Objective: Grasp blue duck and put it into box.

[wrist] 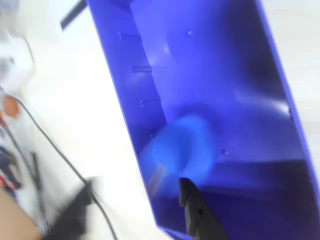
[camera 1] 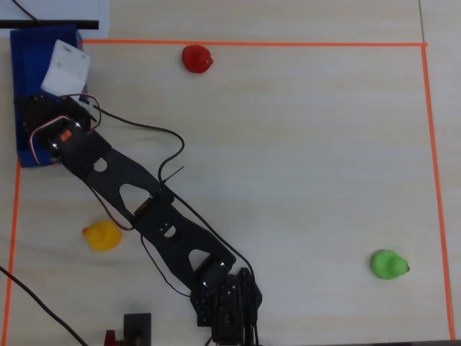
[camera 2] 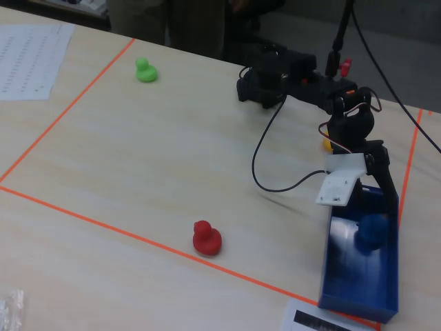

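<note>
The blue duck (camera 2: 372,231) lies inside the box (camera 2: 358,303), free of the gripper. In the wrist view it is a blurred pale-blue blob (wrist: 182,147) on the floor of the box (wrist: 225,60). My gripper (camera 2: 362,196) hangs open just above the box's near end, one black finger on one side and the other black finger (wrist: 197,212) on the other. In the overhead view the gripper (camera 1: 63,76) covers the box (camera 1: 25,65) at the far left, and the duck is hidden under it.
A red duck (camera 1: 196,58) sits by the top tape line, a green duck (camera 1: 389,264) at the lower right, and a yellow duck (camera 1: 101,235) beside the arm. Orange tape (camera 1: 432,144) frames the work area. A black cable (camera 1: 169,144) loops off the arm.
</note>
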